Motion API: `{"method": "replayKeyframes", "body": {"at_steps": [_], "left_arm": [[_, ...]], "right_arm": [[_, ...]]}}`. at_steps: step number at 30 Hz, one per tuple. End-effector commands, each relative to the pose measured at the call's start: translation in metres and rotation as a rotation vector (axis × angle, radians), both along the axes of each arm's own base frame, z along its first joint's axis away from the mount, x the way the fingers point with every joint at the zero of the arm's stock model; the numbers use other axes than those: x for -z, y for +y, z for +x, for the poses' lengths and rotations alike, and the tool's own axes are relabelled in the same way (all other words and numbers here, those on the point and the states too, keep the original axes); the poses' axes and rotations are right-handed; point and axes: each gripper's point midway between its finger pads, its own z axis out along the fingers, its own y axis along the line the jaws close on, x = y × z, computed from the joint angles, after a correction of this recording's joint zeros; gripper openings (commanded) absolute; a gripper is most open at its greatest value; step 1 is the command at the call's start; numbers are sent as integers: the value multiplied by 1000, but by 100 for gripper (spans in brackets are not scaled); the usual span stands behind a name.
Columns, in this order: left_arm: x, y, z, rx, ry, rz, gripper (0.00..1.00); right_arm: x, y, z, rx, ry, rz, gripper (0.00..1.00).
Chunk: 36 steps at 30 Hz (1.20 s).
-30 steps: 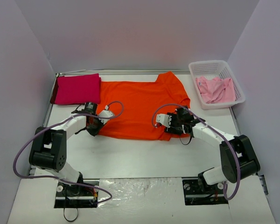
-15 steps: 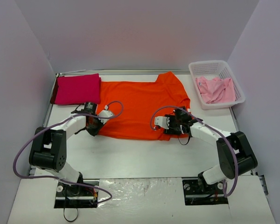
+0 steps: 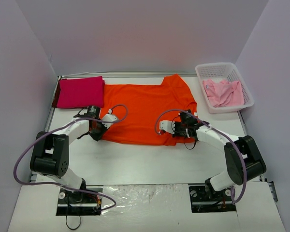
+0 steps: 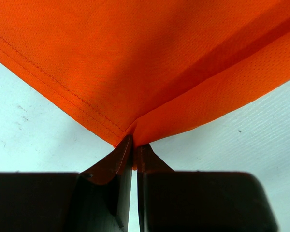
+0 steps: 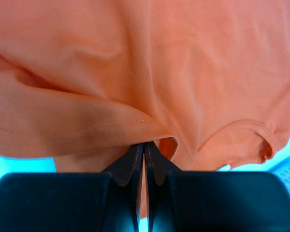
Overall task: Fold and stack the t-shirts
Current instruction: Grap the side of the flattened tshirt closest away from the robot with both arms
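Pinching a hem corner of the orange t-shirt [image 3: 145, 108], the left gripper [image 3: 98, 135] is clamped tight; bright mesh cloth spreads pretty flat between it and the right gripper [image 3: 178, 133], also clamped on a rumpled hem fold.

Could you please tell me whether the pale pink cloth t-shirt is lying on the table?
No, the pale pink cloth t-shirt lies crumpled inside the white plastic lattice basket at the far right.

Flat orange t-shirt [image 3: 145, 108], folded magenta t-shirt [image 3: 79, 92]
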Motion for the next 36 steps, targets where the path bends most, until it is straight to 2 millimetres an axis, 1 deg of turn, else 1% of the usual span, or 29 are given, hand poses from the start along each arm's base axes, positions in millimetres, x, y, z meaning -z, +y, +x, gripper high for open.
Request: {"method": "replayKeyframes", "body": {"at_steps": [1, 2, 3, 5, 6, 9, 13, 16, 17, 19, 20, 22, 25, 30, 36], "left_arm": [[-1, 2, -2, 6, 19, -4, 3], [-3, 2, -1, 5, 15, -8, 2], [-5, 1, -1, 6, 9, -12, 2], [-8, 0, -1, 9, 0, -16, 2], [-11, 0, -1, 10, -5, -21, 2], [-16, -3, 0, 18, -18, -36, 2], [-18, -5, -2, 28, -20, -46, 2], [-21, -6, -5, 40, -17, -54, 2], [-24, -7, -5, 48, -24, -57, 2], [-25, -7, -8, 57, -15, -62, 2], [-27, -8, -8, 72, -19, -64, 2], [-28, -9, -12, 87, -5, -71, 2], [-30, -9, -11, 87, -10, -70, 2], [-37, -11, -4, 82, -24, -78, 2], [-55, -10, 8, 81, -68, -65, 2]], "right_arm": [[-39, 3, 2, 18, -47, 36, 0], [-41, 1, -3, 20, -31, 32, 0], [-49, 0, -5, 22, -44, 40, 0], [-55, -2, -11, 33, -36, 45, 0], [-63, -3, -14, 40, -52, 56, 0], [-73, -8, -25, 53, -59, 72, 0], [-74, -14, -42, 68, -35, 76, 0], [-68, -21, -62, 67, 32, 56, 0], [-71, -21, -65, 66, 31, 63, 0], [-70, -24, -77, 72, 63, 66, 0], [-73, -23, -80, 66, 60, 81, 0], [-72, -27, -88, 74, 84, 84, 0], [-71, -32, -92, 84, 82, 76, 0], [-69, -37, -89, 88, 78, 50, 0], [-78, -35, -73, 100, 67, 52, 0]]}}
